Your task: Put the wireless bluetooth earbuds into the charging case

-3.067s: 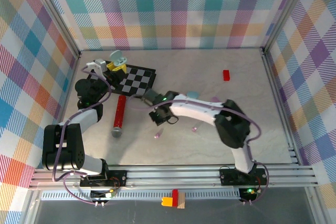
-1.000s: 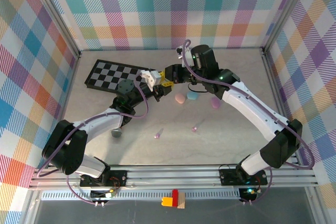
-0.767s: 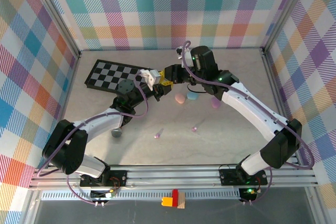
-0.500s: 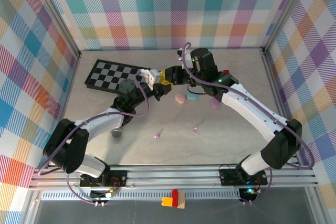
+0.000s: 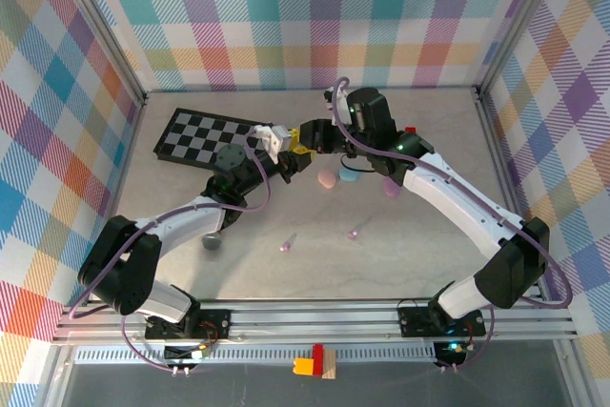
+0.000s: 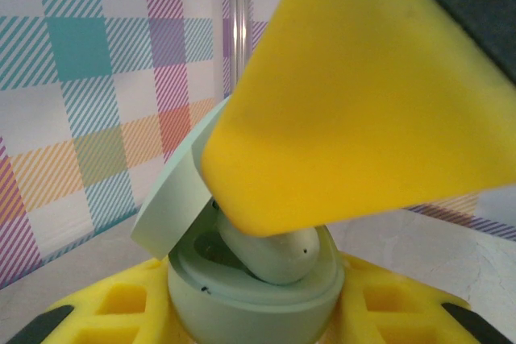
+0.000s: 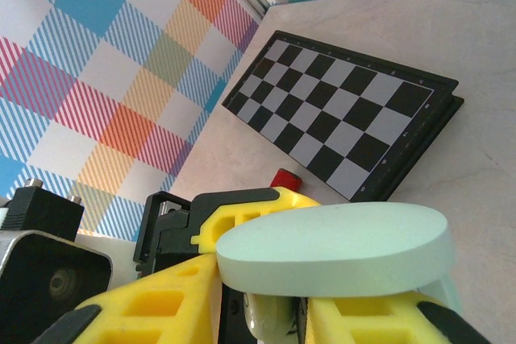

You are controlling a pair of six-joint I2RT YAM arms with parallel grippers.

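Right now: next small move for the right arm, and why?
Probably ease the right gripper open and lift it off: the pale earbud already sits in the open green case that the left gripper clamps, with the right's yellow finger close above.

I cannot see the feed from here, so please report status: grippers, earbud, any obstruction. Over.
Left gripper shut on pale green case, lid open. Earbud lies in case. Right gripper: yellow finger over earbud, grip unclear.
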